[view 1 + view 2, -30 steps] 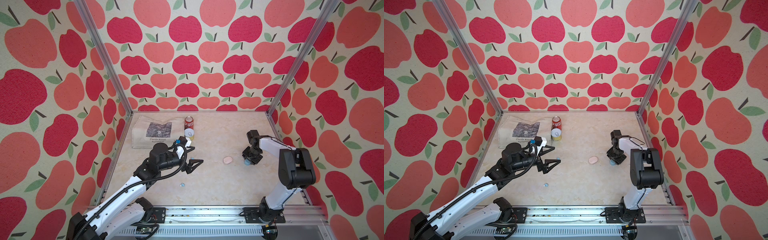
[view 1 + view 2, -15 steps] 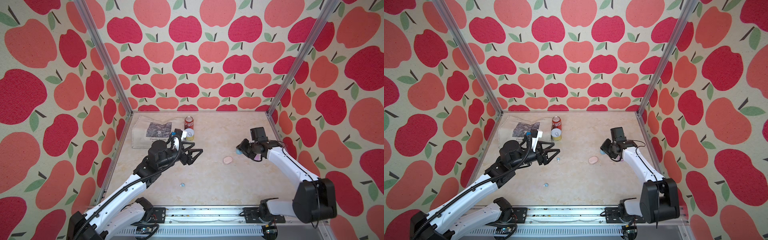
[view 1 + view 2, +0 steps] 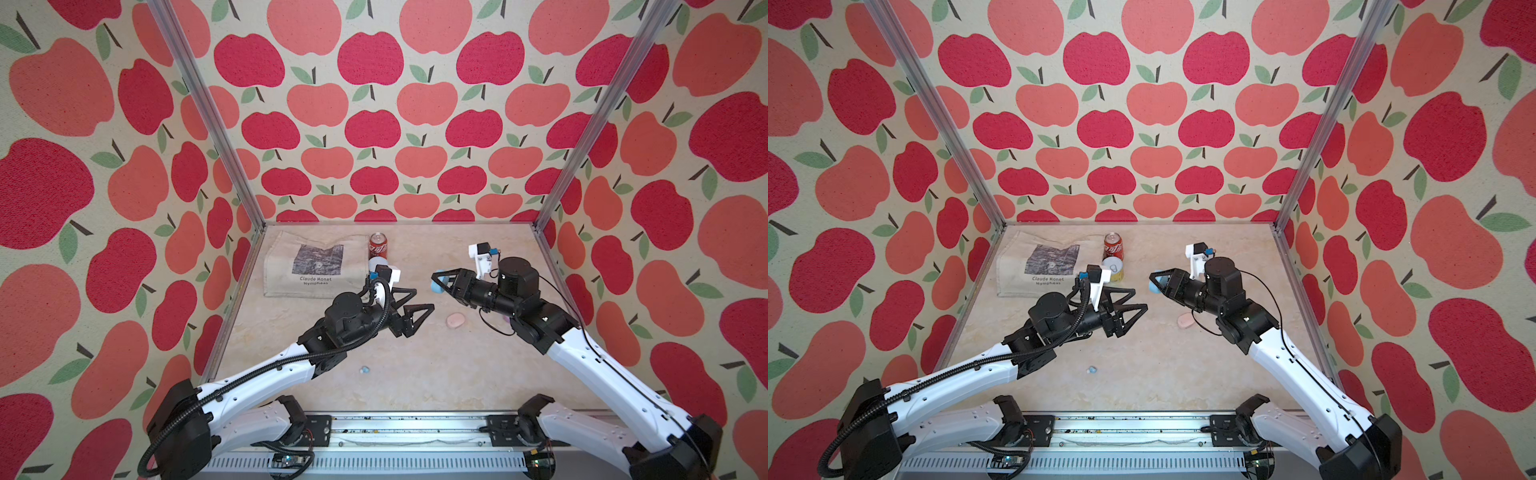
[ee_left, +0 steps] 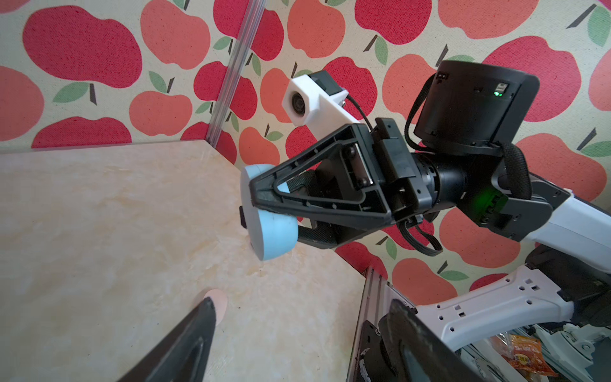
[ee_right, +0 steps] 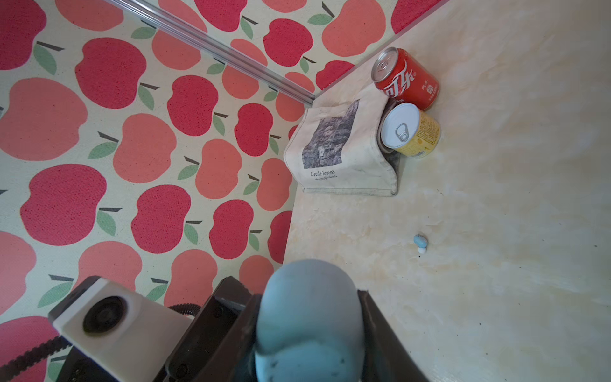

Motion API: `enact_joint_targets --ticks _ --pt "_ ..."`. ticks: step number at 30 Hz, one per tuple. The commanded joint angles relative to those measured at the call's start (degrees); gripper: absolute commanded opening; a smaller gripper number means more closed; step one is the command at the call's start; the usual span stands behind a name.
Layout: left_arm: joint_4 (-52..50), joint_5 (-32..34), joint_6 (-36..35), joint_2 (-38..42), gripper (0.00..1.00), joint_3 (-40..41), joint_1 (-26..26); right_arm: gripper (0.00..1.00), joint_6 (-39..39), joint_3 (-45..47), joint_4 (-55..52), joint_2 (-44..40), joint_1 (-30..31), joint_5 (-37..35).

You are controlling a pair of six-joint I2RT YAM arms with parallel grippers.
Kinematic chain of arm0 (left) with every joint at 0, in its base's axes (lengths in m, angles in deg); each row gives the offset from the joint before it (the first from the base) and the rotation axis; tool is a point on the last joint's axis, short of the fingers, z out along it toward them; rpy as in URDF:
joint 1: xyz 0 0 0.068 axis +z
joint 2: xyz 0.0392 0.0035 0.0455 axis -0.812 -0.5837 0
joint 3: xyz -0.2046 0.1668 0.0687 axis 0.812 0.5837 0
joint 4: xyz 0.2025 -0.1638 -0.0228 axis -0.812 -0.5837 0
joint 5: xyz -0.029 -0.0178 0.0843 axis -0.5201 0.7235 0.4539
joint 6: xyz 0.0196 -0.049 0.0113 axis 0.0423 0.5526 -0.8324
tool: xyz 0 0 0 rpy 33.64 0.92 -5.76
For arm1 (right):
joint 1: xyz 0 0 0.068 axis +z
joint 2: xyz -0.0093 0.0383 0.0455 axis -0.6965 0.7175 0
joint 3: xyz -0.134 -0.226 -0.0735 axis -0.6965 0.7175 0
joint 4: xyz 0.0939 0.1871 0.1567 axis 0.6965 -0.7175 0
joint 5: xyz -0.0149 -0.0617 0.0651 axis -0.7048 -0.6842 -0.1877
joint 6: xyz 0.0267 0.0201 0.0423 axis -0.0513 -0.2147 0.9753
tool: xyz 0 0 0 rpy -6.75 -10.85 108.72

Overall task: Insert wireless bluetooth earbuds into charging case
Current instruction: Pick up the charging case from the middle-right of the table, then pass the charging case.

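Observation:
My right gripper (image 3: pixel 437 281) (image 3: pixel 1155 282) (image 5: pixel 309 330) is shut on a light blue pebble-shaped charging case (image 3: pixel 436 286) (image 4: pixel 274 238) (image 5: pixel 307 297) and holds it in the air over the table's middle. The case's lid looks closed. My left gripper (image 3: pixel 424 299) (image 3: pixel 1140 299) (image 4: pixel 302 301) is open and empty, and points at the case from a short way off. One light blue earbud (image 3: pixel 365 369) (image 3: pixel 1091 369) (image 5: pixel 420 241) lies on the table nearer the front, below the left arm. A pink case (image 3: pixel 455 320) (image 3: pixel 1185 320) (image 4: pixel 221 299) lies on the table under the right gripper.
A cream tote bag (image 3: pixel 307 266) lies at the back left. A red cola can (image 3: pixel 378 245) and a yellow tin (image 3: pixel 1113 268) stand beside it. Aluminium posts and apple-print walls enclose the table, and a rail (image 3: pixel 407 428) runs along its front.
My right arm has lifted the blue case from the table by the right wall and swung it toward the middle. My left gripper has risen and turned to face it.

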Motion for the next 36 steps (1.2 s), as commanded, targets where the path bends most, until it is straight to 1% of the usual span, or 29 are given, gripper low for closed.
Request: enact_joint_targets --ticks 1,3,9,14,16,21,25,27,28,30,31,34,36 --pt "4.16 4.25 -4.06 -1.25 0.84 -1.67 -1.38 0.16 2.23 -1.80 3.33 -0.69 1.45 -1.21" --pt "5.11 5.64 -4.56 -1.46 0.84 -1.67 -1.97 0.16 2.79 -1.88 4.28 -0.67 2.05 -0.97" --pt "5.09 10.85 -8.18 -2.30 0.76 -2.98 -3.75 0.16 3.88 -1.60 6.01 -0.60 4.94 -2.85" --pt "6.35 12.47 -9.71 -3.51 0.67 -3.94 -4.17 0.16 4.44 -1.11 7.32 -0.23 6.87 -3.76" --pt "6.70 12.29 -10.20 -4.03 0.61 -4.37 -4.20 0.15 4.56 -1.03 7.75 -0.14 7.30 -4.16" --pt "6.22 12.23 -10.97 -4.64 0.41 -5.14 -4.43 0.15 5.42 -1.02 9.16 0.21 7.53 -4.15" --pt "5.43 12.99 -12.18 -4.63 0.28 -5.66 -4.82 0.16 5.77 -0.94 9.19 0.65 7.78 -3.83" --pt "4.76 13.56 -13.14 -4.37 0.23 -5.88 -4.89 0.20 5.79 -0.93 8.82 0.66 7.72 -3.78" --pt "4.37 13.72 -14.06 -4.11 0.21 -6.02 -4.99 0.26 5.77 -1.15 8.34 0.57 7.78 -3.79" --pt "2.64 14.02 -16.16 -3.51 0.17 -6.45 -5.18 0.32 4.84 -1.92 6.07 0.15 7.78 -4.20" --pt "1.30 13.76 -17.91 -2.99 0.16 -6.78 -5.21 0.37 4.29 -2.64 3.81 -0.17 7.55 -4.79" --pt "-5.45 13.37 -26.71 -1.17 0.11 -8.31 -5.73 0.52 3.02 -5.42 -4.53 -1.72 5.99 -6.22" --pt "-10.13 13.39 -33.29 0.17 0.10 -9.03 -5.82 0.56 3.94 -7.33 -10.91 -2.55 3.64 -5.40"
